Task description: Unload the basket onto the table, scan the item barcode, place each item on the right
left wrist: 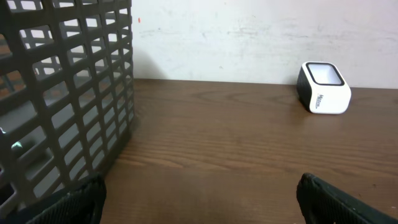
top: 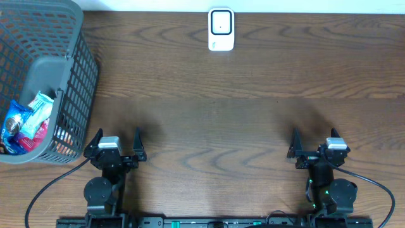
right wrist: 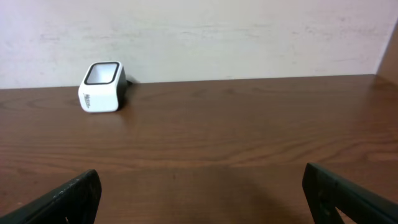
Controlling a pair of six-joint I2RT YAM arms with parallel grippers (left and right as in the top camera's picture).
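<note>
Nothing is judged done yet: no item is held. The left gripper [top: 118,136] and right gripper [top: 314,136] are held wide open and empty at the near tabletop [top: 221,120] edge. The packets [top: 28,117] are seen inside the basket [top: 81,76], well apart from the scanner [top: 221,29].

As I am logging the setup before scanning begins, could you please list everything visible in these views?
basket: one, grey mesh, left end of the table
snack packets: several, blue, pink and pale, inside the basket
scanner: one, white with a dark window, far edge, centre
table: one, dark brown wood
wall: one, off-white, behind the table
left gripper: one, black, fingers open and empty, near edge beside the basket
right gripper: one, black, fingers open and empty, near edge on the right
</note>
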